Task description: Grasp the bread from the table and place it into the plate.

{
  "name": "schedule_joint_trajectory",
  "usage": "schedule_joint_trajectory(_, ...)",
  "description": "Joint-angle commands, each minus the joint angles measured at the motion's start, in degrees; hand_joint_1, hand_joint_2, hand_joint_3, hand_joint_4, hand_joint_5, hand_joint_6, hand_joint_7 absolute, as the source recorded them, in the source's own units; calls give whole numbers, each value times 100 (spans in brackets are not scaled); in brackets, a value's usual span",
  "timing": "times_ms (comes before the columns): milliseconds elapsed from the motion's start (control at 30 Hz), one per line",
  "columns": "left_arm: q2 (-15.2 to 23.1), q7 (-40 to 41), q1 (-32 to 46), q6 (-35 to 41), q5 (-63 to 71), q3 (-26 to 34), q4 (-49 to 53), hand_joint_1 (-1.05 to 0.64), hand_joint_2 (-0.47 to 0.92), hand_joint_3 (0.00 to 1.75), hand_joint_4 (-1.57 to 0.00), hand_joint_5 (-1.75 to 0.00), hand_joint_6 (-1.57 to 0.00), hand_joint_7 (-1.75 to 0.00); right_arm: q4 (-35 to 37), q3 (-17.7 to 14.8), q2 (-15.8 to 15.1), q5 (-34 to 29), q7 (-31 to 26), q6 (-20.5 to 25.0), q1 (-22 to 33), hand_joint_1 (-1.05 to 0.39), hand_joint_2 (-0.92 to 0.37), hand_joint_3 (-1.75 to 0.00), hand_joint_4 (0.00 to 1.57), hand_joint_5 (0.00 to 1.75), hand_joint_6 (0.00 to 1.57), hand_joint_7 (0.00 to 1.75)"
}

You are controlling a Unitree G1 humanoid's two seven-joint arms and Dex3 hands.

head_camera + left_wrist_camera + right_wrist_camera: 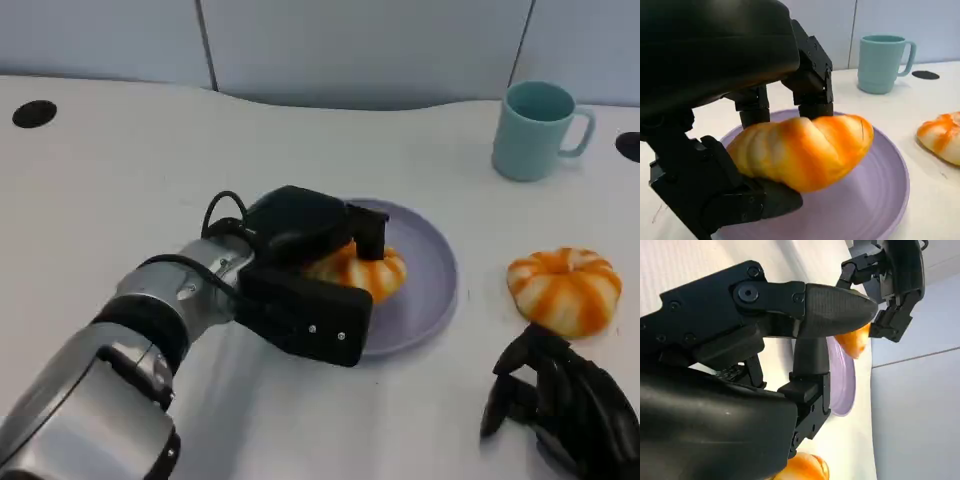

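At the near edge of the white desk (120, 160), the robot's right hand (560, 405) rests low with its black fingers curled in and nothing between them; its wrist and forearm are cut off by the frame. Just beyond it lies a second orange-and-white striped bun (565, 288) on the bare desk, close to the fingertips, though whether they touch cannot be made out from above. To the left, the silver left forearm (120, 360) reaches in across the desk, and the left hand (310, 275) holds the bread (365, 268) over the purple plate (435, 270). From the head view the hand's black shell covers most of the loaf, leaving only its striped right end in sight. The left wrist view shows more: fingers above and a thumb below clamp the bread (800, 150), which appears raised off the plate (875, 205) floor, though the contact underneath is hidden by the hand (740, 125). The plate's near left rim is hidden behind the hand as well. In the right wrist view the right hand (765, 340) blocks most of the scene, with a sliver of plate (842, 385) and bread (855, 342) beyond. Farthest back, well apart from the plate, a pale teal mug (535, 130) stands upright, handle to the right.
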Motion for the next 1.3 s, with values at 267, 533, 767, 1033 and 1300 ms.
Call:
schedule_joint_trajectory(267, -43, -1067, -210, 443, -175, 35, -10, -64, 92, 24, -21, -71, -42, -16, -228, 49, -16, -21, -154, 180, 188, -46, -92, -60, 68, 175, 40, 175)
schedule_joint_trajectory(533, -31, -952, -225, 607, -35, -95, -74, -91, 92, 37, 0, -27, -19, -3, -155, 30, -9, 35, -66, 128, 148, -47, -92, -58, 69, 175, 41, 175)
schedule_joint_trajectory(767, 19, -719, -209, 649, 2, -138, -94, -96, 92, 43, 0, -4, -9, -1, -193, 26, -34, 21, -63, 158, 161, -47, -92, -60, 69, 175, 41, 175)
schedule_joint_trajectory(1033, 280, -631, -32, 343, -413, 266, -199, -96, 92, 41, -4, -5, -10, -1, -180, 15, -35, -21, -151, 153, 150, -46, -92, -59, 70, 175, 41, 175)
schedule_joint_trajectory(1300, 494, -1217, 436, -253, -1372, 1023, -347, -90, 92, 36, -7, -7, -11, -1, -175, 4, -34, 15, -165, 204, 124, -46, -92, -58, 69, 175, 41, 175)
